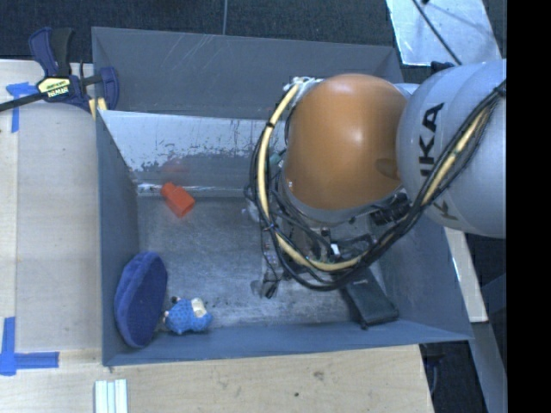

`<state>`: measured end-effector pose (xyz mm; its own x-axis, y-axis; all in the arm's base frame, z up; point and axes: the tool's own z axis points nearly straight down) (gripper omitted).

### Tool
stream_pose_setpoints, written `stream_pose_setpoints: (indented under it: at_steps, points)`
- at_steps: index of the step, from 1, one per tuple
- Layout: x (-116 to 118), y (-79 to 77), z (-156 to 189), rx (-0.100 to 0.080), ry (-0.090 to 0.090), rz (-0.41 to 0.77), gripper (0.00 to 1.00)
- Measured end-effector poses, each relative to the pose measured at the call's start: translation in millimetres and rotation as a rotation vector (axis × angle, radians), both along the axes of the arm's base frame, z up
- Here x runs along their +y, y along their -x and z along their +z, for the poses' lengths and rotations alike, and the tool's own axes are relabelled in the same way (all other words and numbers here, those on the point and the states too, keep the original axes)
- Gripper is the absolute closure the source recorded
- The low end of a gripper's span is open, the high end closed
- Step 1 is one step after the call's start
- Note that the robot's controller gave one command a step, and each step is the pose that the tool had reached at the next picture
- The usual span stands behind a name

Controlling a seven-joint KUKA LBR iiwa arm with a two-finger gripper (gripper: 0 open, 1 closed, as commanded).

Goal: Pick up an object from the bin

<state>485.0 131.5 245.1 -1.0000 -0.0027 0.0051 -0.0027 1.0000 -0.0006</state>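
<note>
Black bar (370, 302) lay by the front wall of the bin (116, 222), long axis slanting toward the near right corner; the gripper (269, 284) hung just beside it, on the view's left; its opening could not be told.

Bare bin floor (215, 248) beside orange block (178, 199)

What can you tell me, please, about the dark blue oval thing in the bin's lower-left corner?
The dark blue oval thing looks soft, like fuzzy fabric, with a darker edge along its left side. It lies lengthwise, its top end leaning slightly right, against the foot of the bin's left wall. A small light-blue toy with a yellowish part sits against its lower right side. Nothing else seems to touch it.
</note>
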Motion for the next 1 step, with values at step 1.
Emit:
stream_pose_setpoints:
  at_steps: [1]
  points:
    - [45.6,-6.7,-110.0,-0.001,-0.001,0.220,0.00]
